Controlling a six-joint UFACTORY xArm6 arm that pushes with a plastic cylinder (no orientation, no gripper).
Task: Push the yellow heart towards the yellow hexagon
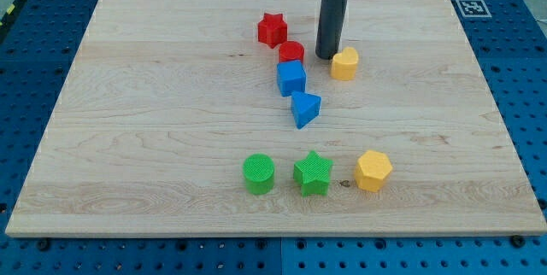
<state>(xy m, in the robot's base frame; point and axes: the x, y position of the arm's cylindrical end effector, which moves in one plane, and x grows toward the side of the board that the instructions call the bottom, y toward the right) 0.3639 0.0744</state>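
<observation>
The yellow heart (344, 64) lies on the wooden board (154, 121) in the upper middle. My tip (327, 56) stands just left of the heart, touching or nearly touching its left side. The yellow hexagon (373, 170) lies toward the view's bottom, slightly right of the heart and well apart from it.
A red star (272, 29) and a red cylinder (291, 52) lie left of my tip. A blue cube (291, 78) and a blue triangular block (305, 108) sit below them. A green cylinder (258, 174) and a green star (313, 173) lie left of the hexagon.
</observation>
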